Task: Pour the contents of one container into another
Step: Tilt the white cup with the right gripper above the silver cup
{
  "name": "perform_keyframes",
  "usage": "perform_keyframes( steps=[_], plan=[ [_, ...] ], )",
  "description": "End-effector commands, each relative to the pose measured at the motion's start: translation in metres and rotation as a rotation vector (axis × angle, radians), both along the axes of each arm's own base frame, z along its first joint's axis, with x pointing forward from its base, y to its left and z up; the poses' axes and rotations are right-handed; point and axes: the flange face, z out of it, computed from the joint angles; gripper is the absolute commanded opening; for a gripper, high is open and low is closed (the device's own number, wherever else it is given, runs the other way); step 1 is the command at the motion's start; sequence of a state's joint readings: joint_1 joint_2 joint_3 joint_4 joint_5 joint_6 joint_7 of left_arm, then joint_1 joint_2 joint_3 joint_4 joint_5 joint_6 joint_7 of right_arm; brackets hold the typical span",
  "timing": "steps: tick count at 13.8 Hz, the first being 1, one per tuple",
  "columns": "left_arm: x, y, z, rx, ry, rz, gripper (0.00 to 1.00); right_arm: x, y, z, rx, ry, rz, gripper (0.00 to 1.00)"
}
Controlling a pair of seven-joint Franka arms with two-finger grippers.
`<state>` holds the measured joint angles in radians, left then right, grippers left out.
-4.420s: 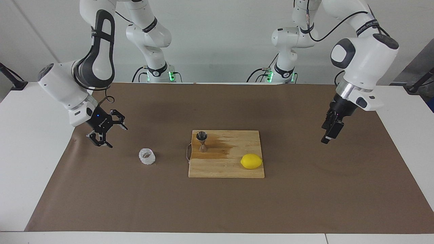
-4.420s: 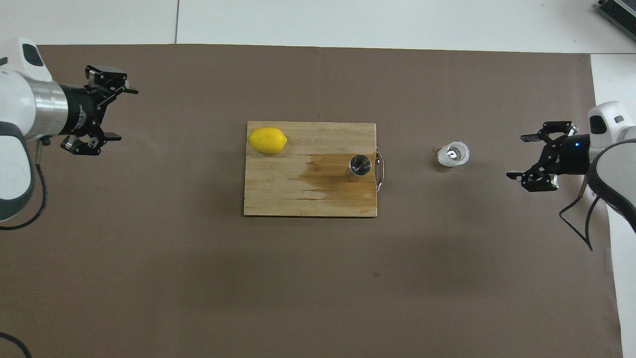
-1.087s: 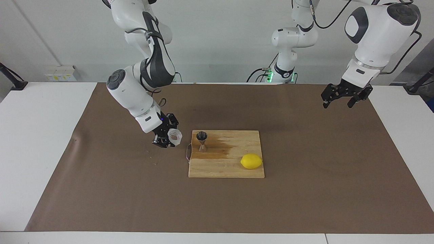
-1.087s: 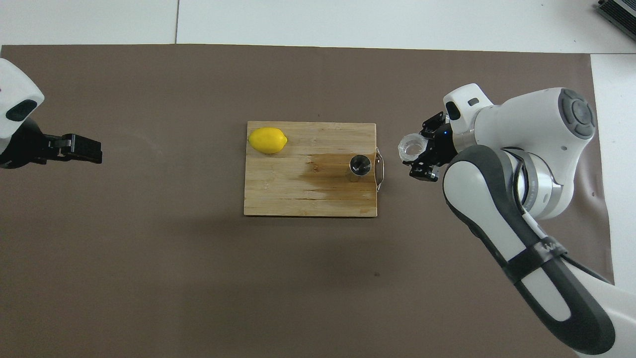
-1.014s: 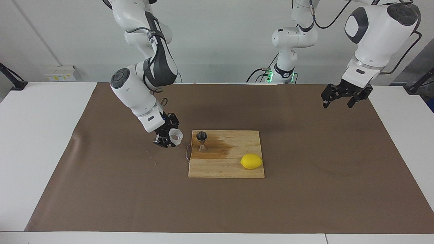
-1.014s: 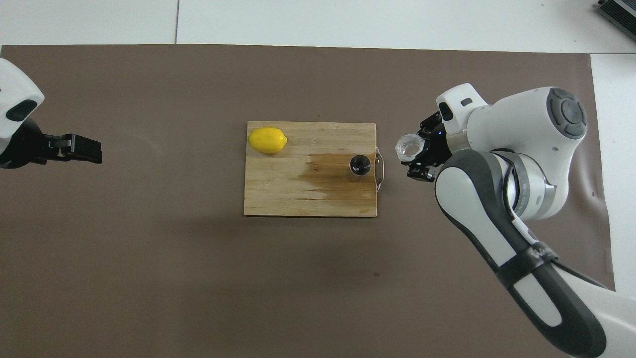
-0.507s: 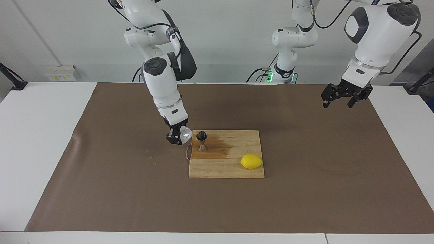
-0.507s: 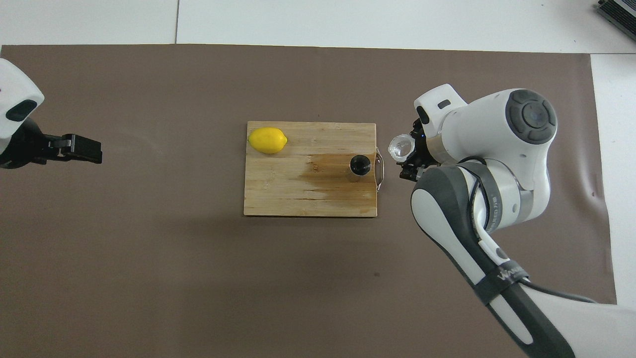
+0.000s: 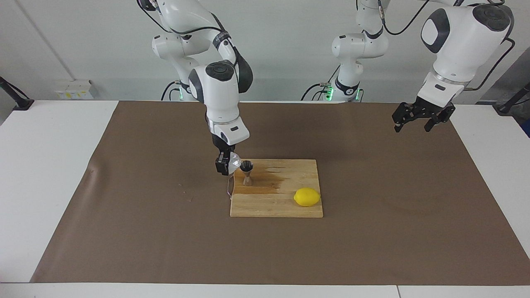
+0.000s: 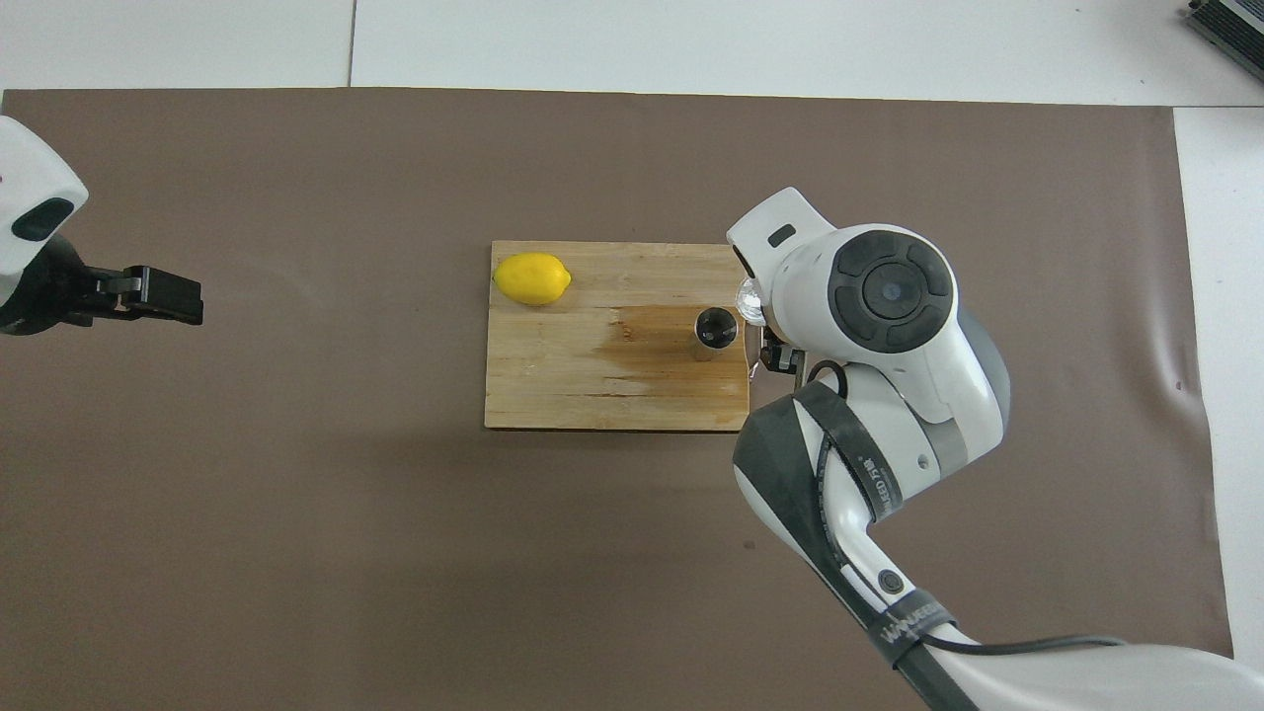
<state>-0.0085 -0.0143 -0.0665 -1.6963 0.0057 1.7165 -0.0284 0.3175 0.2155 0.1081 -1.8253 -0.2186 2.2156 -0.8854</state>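
Note:
The steel jigger [image 9: 247,171] [image 10: 715,329] stands upright on the wooden board [image 9: 285,207] [image 10: 553,385], at the board's edge toward the right arm's end. My right gripper [image 9: 226,164] is shut on the clear faceted glass cup [image 9: 235,159] [image 10: 748,293]. It holds the cup tipped on its side, mouth toward the jigger's rim, just over the board's handle edge. In the overhead view the right arm's wrist hides most of the cup and the gripper. My left gripper [image 9: 418,121] [image 10: 188,296] hangs open over the mat at the left arm's end, waiting.
A yellow lemon [image 9: 307,197] [image 10: 531,278] lies on the board's corner farther from the robots, toward the left arm's end. A dark wet stain [image 10: 652,341] spreads on the board beside the jigger. Brown paper [image 9: 372,231] covers the table.
My right arm has swung the cup from over the mat to the jigger's rim and turned its wrist, so the cup now tips over. The left arm has not moved in the last second.

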Motion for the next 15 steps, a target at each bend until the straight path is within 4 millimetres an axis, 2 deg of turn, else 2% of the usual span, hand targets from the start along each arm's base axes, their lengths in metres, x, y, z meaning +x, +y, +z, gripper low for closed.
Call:
perform_keyframes(
  steps=[1,4,6,10,12,15],
  plan=[
    [-0.006,0.002,0.003,0.009,-0.009,-0.003,1.0,-0.004,0.0,-0.001,-0.069,-0.038,0.025,0.37],
    [-0.006,0.002,0.001,0.009,-0.008,-0.003,1.0,-0.009,0.011,-0.001,-0.118,-0.07,0.068,0.37],
    [-0.006,0.002,0.001,0.009,-0.006,-0.003,1.0,-0.016,0.026,-0.007,-0.157,-0.09,0.087,0.35],
    [-0.006,0.002,0.001,0.009,-0.006,-0.003,1.0,-0.022,0.024,-0.02,-0.224,-0.103,0.108,0.35],
    [-0.006,0.002,0.001,0.009,-0.006,-0.003,1.0,-0.027,0.031,-0.02,-0.237,-0.106,0.127,0.35],
    [-0.006,0.002,0.001,0.009,-0.006,-0.003,1.0,-0.029,0.03,-0.021,-0.25,-0.105,0.132,0.35]
  ],
)
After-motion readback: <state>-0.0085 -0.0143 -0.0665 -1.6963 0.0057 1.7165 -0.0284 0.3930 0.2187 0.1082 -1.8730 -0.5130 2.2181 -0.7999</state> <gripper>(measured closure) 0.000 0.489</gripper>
